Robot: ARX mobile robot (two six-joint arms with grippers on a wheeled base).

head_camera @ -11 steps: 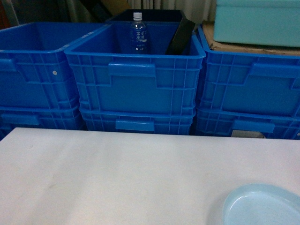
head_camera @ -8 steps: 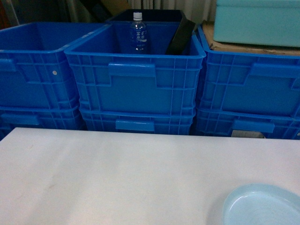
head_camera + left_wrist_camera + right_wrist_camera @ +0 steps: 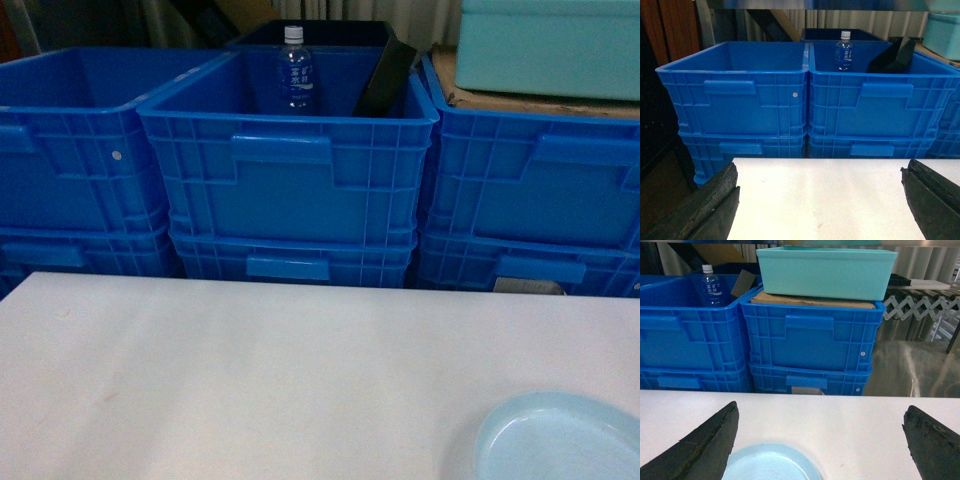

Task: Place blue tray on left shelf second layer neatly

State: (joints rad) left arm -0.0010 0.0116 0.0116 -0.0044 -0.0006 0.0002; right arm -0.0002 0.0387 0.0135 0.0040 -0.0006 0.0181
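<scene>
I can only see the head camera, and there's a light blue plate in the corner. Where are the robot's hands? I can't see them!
Observer: The right gripper is held back from the pale light-blue round plastic tray, with its fingers spread wide open.
Operator: Is it holding the plate?
Observer: No. The tray lies flat on the white table, not gripped.
Operator: What about the other hand?
Observer: The left gripper is open too. Only bare table shows between its fingers.
Operator: What's past the boxes on the right?
Observer: A grey folding scissor-frame conveyor.
</scene>
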